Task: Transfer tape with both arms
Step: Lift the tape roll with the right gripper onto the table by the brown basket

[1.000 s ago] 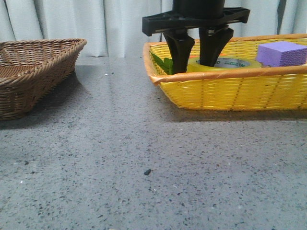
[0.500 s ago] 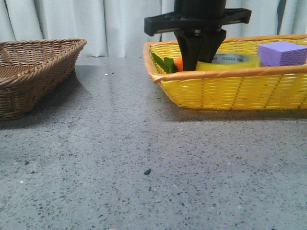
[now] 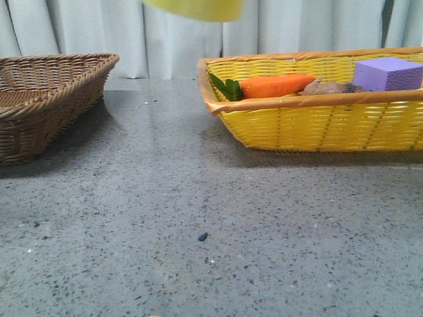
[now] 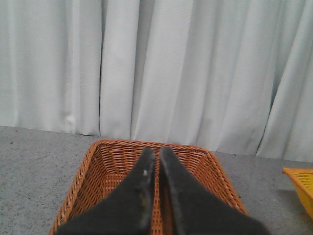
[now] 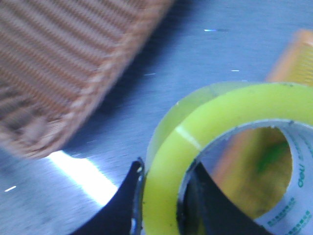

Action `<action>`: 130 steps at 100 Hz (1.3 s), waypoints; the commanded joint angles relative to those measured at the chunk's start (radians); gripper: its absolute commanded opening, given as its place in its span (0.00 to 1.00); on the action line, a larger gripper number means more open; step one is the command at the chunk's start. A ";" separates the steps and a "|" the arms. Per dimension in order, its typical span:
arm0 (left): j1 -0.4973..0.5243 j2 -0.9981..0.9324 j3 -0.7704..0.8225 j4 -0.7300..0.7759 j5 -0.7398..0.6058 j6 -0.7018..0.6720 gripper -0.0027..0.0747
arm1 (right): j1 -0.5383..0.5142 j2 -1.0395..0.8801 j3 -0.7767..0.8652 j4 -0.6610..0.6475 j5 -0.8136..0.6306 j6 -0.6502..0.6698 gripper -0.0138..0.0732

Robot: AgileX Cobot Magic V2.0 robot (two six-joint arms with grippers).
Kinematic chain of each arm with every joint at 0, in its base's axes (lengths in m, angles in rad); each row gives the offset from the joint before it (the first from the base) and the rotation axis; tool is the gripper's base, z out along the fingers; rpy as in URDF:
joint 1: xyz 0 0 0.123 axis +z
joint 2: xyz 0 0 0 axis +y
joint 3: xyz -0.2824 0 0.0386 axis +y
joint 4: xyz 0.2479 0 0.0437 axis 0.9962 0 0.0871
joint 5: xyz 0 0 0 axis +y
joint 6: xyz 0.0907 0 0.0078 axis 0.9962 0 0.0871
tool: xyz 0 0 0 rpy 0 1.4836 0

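Table [image 3: 198, 218] was seen with the yellow basket [image 3: 317, 125] as reference. Brown wicker basket [image 3: 46, 99] sat well apart from it, toward the robot's left. Inside the yellow basket only the carrot [image 3: 274, 86], a brownish item [image 3: 330, 88] and the purple foam block [image 3: 388, 72] were left. Half a second earlier the tape was still gripped inside the yellow basket; it was since lifted out. The tape [image 3: 193, 8] was found at the top edge of the front view, high above and left of the yellow basket's near-left corner, blurred. The right gripper [image 5: 161, 196] was clamped on the tape wall, one finger outside, one inside the core. The left gripper [image 4: 157, 161] was closed on nothing, fingers nearly touching, held in front of the brown wicker basket. Pick judged done; carry toward handover in progress. The left gripper would need opening before the tape could be received.
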 commanded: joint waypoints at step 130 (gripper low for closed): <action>-0.004 0.007 -0.037 0.000 -0.081 -0.006 0.01 | 0.133 0.064 0.212 0.033 -0.138 -0.009 0.11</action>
